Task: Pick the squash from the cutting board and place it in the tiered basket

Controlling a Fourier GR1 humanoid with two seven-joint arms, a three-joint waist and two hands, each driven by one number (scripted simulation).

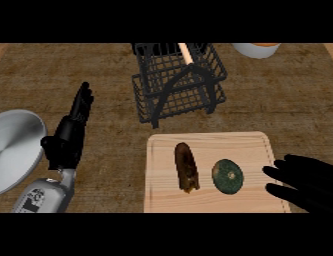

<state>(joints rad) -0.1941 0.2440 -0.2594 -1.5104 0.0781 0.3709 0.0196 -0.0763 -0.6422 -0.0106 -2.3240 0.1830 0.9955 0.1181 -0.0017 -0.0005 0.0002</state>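
The right hand (313, 182), fingers relaxed, is hovering just right of the round green squash (228, 176) on the cutting board (213, 141).

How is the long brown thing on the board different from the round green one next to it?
The brown vegetable is long and thin; the green squash is round. The brown one lies nearer the board's left side, the squash nearer the right hand. Both lie on the cutting board, untouched.
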